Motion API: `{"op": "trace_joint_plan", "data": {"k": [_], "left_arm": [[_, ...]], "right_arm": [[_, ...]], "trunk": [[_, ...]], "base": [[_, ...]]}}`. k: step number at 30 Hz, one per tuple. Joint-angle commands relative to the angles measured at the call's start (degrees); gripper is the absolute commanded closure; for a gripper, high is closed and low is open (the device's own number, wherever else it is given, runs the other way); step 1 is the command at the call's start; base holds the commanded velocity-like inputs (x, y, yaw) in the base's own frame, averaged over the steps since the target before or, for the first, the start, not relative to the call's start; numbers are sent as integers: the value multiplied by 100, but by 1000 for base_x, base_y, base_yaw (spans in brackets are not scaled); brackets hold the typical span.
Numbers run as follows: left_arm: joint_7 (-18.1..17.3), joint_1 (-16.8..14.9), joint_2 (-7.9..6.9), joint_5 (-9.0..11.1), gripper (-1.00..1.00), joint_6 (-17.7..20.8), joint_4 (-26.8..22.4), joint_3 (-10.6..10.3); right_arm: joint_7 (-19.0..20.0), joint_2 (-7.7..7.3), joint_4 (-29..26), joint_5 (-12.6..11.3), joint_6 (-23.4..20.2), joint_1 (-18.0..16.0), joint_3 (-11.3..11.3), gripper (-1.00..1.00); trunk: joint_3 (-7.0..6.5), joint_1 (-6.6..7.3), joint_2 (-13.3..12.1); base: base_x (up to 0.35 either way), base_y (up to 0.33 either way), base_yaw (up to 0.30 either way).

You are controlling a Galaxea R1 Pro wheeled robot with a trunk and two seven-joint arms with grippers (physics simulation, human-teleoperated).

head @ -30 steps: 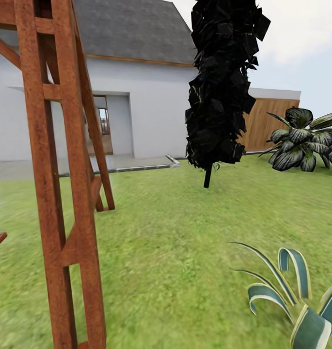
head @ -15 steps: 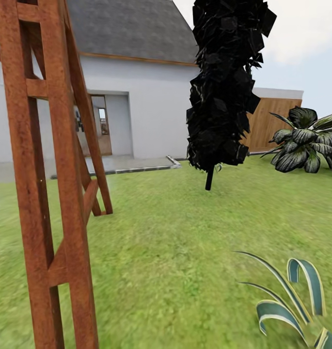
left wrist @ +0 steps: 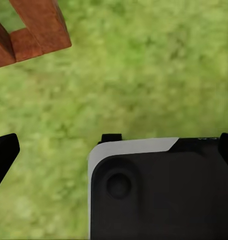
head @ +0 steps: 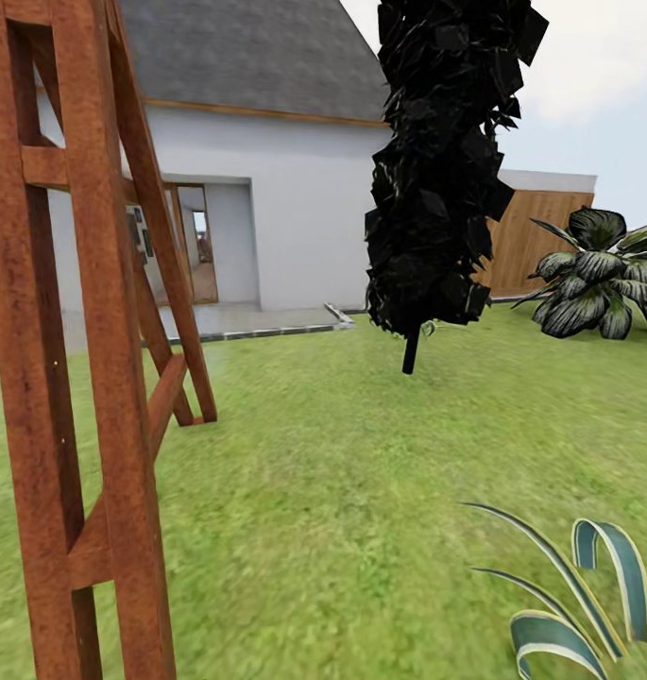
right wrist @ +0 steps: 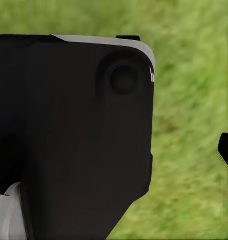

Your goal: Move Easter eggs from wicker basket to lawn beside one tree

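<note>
Green lawn (head: 361, 472) stretched toward the white house (head: 285, 217), with a red-brown wooden frame (head: 87, 359) close on the left and a thin-trunked black tree (head: 441, 170) ahead. Neither eggs nor basket were anywhere I could see. Both wrist views caught dark robot bodywork over grass; I couldn't tell how either gripper stood

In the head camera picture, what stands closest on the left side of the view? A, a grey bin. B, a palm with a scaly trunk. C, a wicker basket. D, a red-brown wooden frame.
D: a red-brown wooden frame of slanted posts and crossbars rises from the lawn at the left of the head view, in front of the white house.
</note>
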State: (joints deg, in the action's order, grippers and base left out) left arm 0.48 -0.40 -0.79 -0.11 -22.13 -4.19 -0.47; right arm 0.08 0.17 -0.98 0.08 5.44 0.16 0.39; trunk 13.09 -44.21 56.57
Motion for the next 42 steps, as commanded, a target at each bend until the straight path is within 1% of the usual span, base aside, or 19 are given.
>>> {"op": "trace_joint_plan", "data": {"k": [1,10,24,33,42], "left_arm": [[5,-4,-1,0,-100,-20,5,-6],[5,-4,-1,-1,-100,-20,0,-6],[5,-4,-1,-4,-100,-20,5,-6],[5,-4,-1,-1,-100,-22,2,-6],[5,-4,-1,2,-100,-45,-3,-6]], "right_arm": [[1,0,-10,0,9,2,2,-100],[1,0,-15,0,11,2,4,-100],[1,0,-16,0,12,2,5,-100],[1,0,-8,0,12,2,5,-100],[1,0,-7,0,10,2,5,-100]], "trunk": [[7,-2,4],[10,-2,4],[11,-2,4],[11,-2,4],[11,-2,4]], "base": [[117,-88,41],[53,-16,12],[137,54,0],[198,18,0],[63,1,0]]}}
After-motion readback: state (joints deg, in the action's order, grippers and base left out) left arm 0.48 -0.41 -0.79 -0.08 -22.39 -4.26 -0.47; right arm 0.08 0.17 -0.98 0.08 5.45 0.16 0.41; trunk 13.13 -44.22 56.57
